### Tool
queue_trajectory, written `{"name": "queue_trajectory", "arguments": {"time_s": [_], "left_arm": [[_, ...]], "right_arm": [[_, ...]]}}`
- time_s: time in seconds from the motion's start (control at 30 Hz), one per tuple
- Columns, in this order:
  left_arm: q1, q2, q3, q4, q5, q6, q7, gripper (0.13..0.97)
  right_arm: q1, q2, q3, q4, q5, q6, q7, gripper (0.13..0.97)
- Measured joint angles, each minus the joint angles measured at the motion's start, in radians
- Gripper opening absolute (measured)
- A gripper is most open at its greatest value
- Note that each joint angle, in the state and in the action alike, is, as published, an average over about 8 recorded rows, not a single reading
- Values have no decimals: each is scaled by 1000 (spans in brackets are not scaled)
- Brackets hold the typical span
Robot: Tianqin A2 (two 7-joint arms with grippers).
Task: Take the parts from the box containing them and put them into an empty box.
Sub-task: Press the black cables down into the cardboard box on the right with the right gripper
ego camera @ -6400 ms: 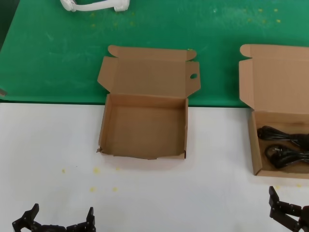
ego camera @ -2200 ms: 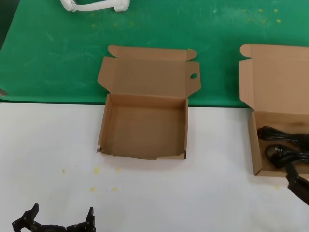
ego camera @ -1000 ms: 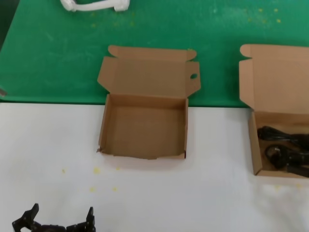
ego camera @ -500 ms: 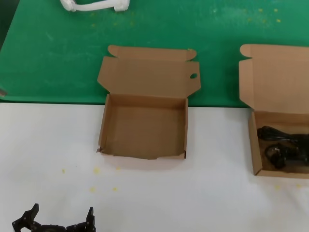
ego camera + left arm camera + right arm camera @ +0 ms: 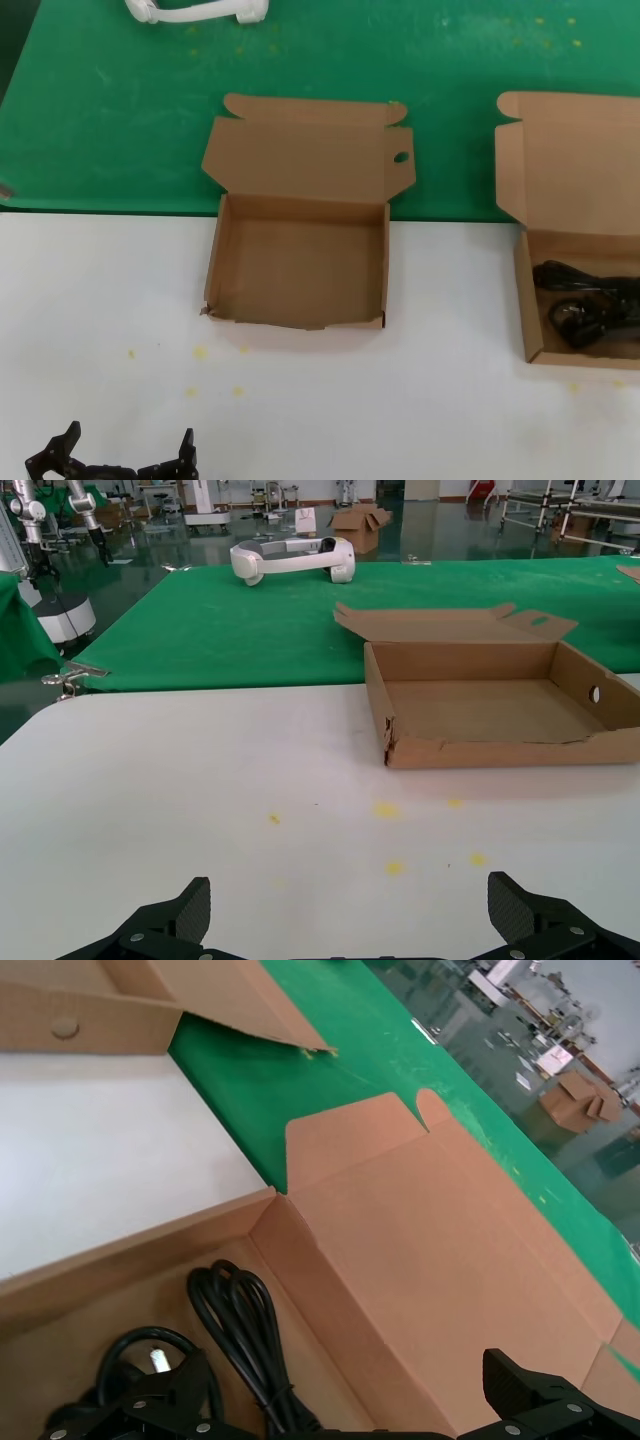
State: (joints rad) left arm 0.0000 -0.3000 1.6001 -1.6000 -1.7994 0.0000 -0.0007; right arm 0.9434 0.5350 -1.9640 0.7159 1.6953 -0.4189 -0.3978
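Note:
The empty box (image 5: 300,262) lies open mid-table, with a round hole in its lid flap (image 5: 401,157) and a ragged front corner; its inside also shows in the left wrist view (image 5: 490,710). The box containing them (image 5: 527,300) sits at the right edge. The parts (image 5: 580,278) are black coiled cords inside it. My right gripper (image 5: 350,1388) hangs open low inside that box, one finger (image 5: 185,1385) over a cord loop and a cord bundle (image 5: 245,1335) between the jaws, untouched. My left gripper (image 5: 126,452) stays open and parked over the table's near edge.
A white headset-like device (image 5: 195,10) lies on the green mat (image 5: 100,110) at the back. Small yellow spots (image 5: 200,352) mark the white table in front of the empty box. The cord box's raised lid (image 5: 450,1250) stands just beyond my right gripper.
My right gripper came up from the table's near right corner and went down into the cord box among the cords. The left arm and both boxes have not moved.

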Motion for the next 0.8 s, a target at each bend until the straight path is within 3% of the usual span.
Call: {"name": "queue_trajectory", "arguments": {"time_s": [0.17,0.57,0.8], "left_arm": [[0,0,0,0,0,0,0,966],[0,0,0,0,0,0,0,966],[0,0,0,0,0,0,0,966]], "right_arm": [[27,16,-28,-7,-37,-18,22,966],[6,132,-112,140,-230,-85,316,966],[9,151,-123,162,-295,-122,374,966]]}}
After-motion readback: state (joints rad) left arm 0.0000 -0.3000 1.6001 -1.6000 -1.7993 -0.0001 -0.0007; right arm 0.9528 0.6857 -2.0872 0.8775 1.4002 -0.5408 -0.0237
